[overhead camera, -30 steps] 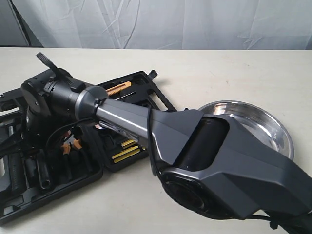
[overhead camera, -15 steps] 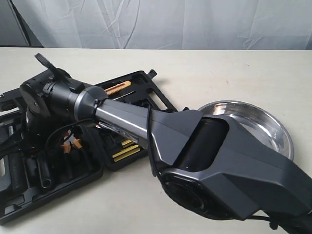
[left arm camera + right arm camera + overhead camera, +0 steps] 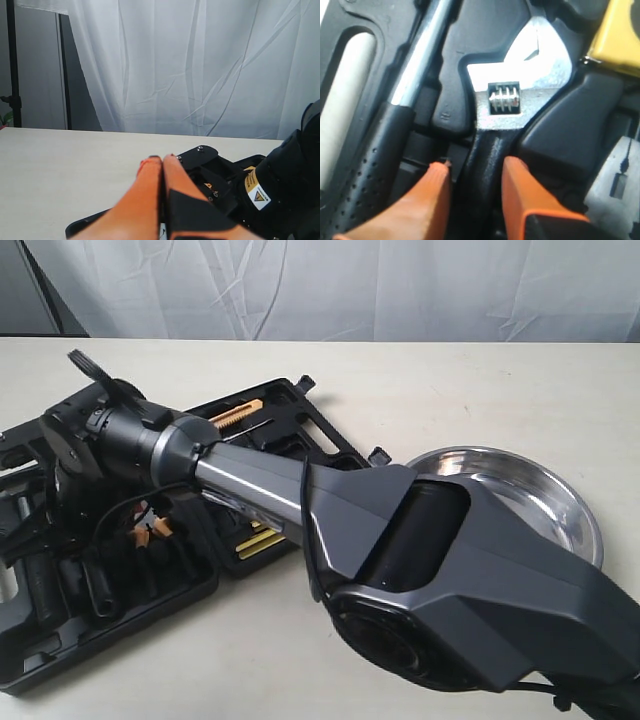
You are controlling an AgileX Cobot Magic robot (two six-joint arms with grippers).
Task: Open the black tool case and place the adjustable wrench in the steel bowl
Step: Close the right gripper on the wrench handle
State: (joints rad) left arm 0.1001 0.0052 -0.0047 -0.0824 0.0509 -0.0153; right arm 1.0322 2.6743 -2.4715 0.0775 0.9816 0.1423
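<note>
The black tool case (image 3: 130,610) lies open at the left of the table, its tools set in moulded recesses. My right arm reaches across it, and the wrist hides its gripper in the exterior view. In the right wrist view the adjustable wrench (image 3: 507,100) rests in its recess, silver jaw head pointing away. My right gripper (image 3: 472,170) has its orange fingers close on both sides of the black handle. The steel bowl (image 3: 560,500) sits empty at the right. My left gripper (image 3: 162,159) is shut on nothing, held above the table beside the case.
A long black ribbed-handled tool (image 3: 375,150) with a chrome shaft lies right beside the wrench. Orange-handled pliers (image 3: 150,530) and an orange knife (image 3: 235,415) sit in the case. A white curtain (image 3: 350,290) hangs behind the table.
The open case has shifted and turned slightly toward the back right under my right gripper. The right wrist has barely moved.
</note>
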